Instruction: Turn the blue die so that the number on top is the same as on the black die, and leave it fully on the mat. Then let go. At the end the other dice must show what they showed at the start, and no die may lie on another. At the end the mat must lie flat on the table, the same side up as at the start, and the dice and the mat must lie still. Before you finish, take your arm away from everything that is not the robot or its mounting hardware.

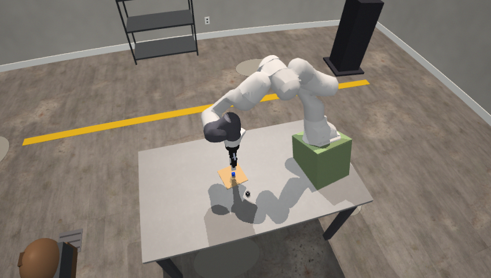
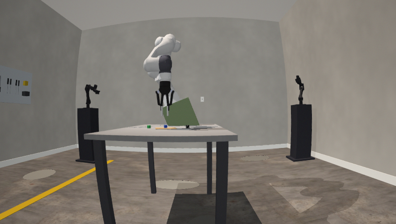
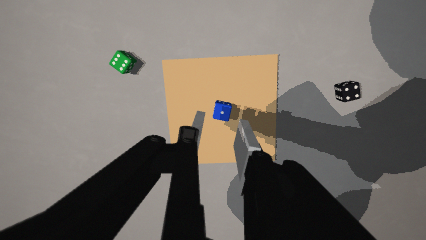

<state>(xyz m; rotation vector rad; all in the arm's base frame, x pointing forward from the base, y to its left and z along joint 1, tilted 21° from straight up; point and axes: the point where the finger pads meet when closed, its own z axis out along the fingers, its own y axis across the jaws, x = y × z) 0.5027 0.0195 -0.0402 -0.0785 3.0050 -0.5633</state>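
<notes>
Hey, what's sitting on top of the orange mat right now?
Only the blue die sits on the orange mat, one pip up. The claw hangs above, holding nothing. Its fingers cover part of the mat's near edge, so that strip is unseen.

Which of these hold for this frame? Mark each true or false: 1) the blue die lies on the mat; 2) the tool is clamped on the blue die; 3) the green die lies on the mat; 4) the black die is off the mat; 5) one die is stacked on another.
1) True: the blue die lies on the orange mat.
2) False: the tool hangs above the table with narrowed fingers and nothing between them; the blue die is below it.
3) False: the green die lies on the table, beside the mat.
4) True: the black die lies on the table on the other side of the mat.
5) False: all three dice lie apart.
</notes>
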